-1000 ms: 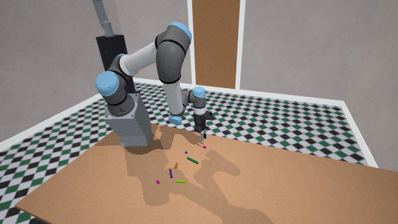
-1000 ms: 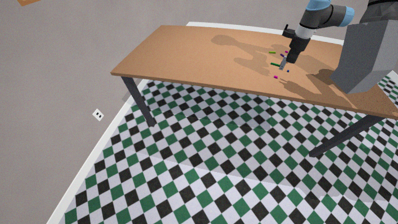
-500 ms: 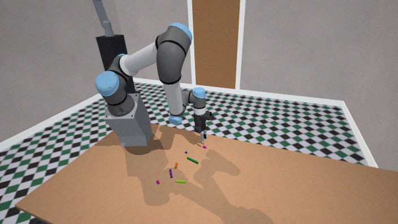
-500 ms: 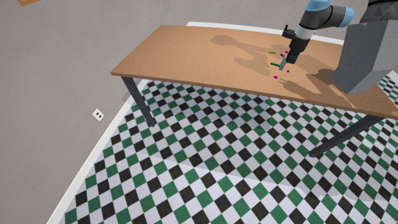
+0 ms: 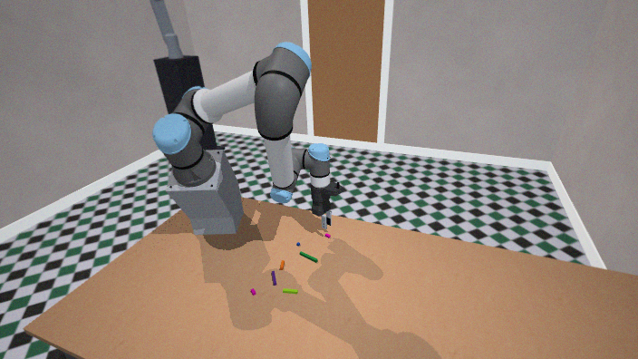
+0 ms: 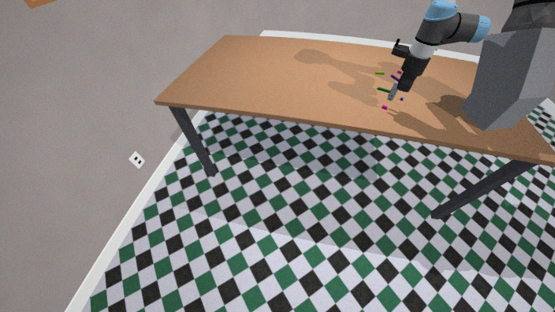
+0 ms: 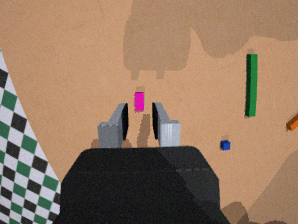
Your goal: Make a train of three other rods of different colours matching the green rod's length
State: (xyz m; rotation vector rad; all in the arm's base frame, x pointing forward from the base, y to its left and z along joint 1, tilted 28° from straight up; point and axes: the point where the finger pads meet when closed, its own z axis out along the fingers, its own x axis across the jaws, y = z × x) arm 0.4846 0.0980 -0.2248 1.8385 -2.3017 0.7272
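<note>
My gripper (image 5: 326,222) (image 6: 392,94) (image 7: 140,114) is partly open and empty. It hangs a little above the table, over a short magenta rod (image 5: 327,236) (image 6: 385,107) (image 7: 139,102) that lies just ahead of the fingertips in the wrist view. The green rod (image 5: 308,257) (image 6: 383,90) (image 7: 252,86) lies flat nearby. A tiny blue rod (image 5: 298,244) (image 6: 401,98) (image 7: 225,144) lies nearer my base. Further off lie an orange rod (image 5: 282,265) (image 7: 293,123), a purple rod (image 5: 274,277) (image 6: 394,77), a lime rod (image 5: 290,291) (image 6: 379,72) and a second magenta rod (image 5: 253,292) (image 6: 399,72). All rods lie apart from each other.
The robot's grey base (image 5: 208,199) (image 6: 508,75) stands on the wooden table (image 5: 453,295) close behind the rods. The table's edge runs just beyond the near magenta rod, with checkered floor (image 7: 16,149) below it.
</note>
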